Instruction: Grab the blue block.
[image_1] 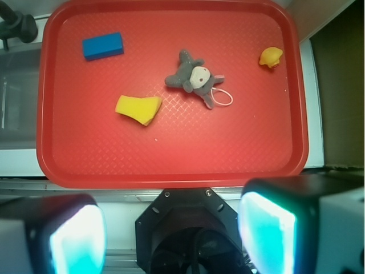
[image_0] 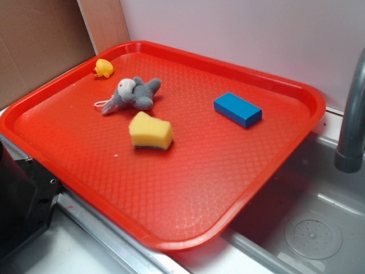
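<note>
Tool: in my wrist view I see the tool [image_1: 171,234] at the bottom edge, its two fingers [image_1: 77,240] wide apart with nothing between them; their inner faces glow teal. It hangs above the near rim of the tray, well short of everything lying on it.
Robot base: in the exterior view I see a dark block of the arm [image_0: 23,200] at the lower left, just beside the tray's near edge.
Tray: a red plastic tray [image_1: 171,165] with a raised rim and textured floor carries all four things. In the exterior view its right corner juts out over a grey sink [image_0: 308,228].
Sponge: a yellow sponge [image_1: 138,108] lies closest to my tool, left of the tray's middle, apart from the rest.
Stuffed toy: a small grey stuffed animal [image_1: 193,77] with a white face sprawls near the middle, a thin loop of cord at its side.
Blue block: the blue block [image_1: 102,45] lies flat in the far left corner of the tray in my wrist view, nothing touching it, well apart from my tool and beyond the sponge.
Duck: a little yellow rubber duck [image_1: 271,56] sits near the far right rim.
Faucet: a grey faucet [image_0: 352,114] stands past the tray's end beside the block, over the sink.
</note>
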Robot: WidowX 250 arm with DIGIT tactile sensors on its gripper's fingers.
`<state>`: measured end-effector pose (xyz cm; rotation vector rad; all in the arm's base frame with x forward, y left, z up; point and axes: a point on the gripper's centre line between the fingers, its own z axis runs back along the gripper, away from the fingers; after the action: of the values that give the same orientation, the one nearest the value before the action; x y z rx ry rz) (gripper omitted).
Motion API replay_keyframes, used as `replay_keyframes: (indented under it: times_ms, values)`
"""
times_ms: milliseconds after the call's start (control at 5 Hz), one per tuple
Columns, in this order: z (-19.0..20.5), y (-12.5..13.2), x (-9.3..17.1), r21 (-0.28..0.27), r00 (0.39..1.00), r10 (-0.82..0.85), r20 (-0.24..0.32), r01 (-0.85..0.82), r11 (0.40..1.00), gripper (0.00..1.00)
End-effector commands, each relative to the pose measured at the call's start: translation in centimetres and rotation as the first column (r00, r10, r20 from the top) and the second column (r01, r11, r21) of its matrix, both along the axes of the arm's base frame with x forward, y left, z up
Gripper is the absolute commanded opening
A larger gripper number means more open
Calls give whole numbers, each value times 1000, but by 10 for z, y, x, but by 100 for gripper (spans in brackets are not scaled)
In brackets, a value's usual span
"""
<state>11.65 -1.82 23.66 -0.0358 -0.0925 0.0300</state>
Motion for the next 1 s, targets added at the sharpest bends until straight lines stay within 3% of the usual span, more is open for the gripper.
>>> replay_keyframes:
  times_ms: [0, 400, 600, 800]
  values:
    - [0, 0, 0, 0, 1000, 0, 0, 0, 1000, 100]
    - [-5, 1, 19, 30, 993, -115, 32, 114, 993, 100]
    - [-15, -1, 39, 79, 974, -227, 18, 225, 971, 100]
    - [-34, -5, 67, 123, 907, -421, 16, 416, 901, 100]
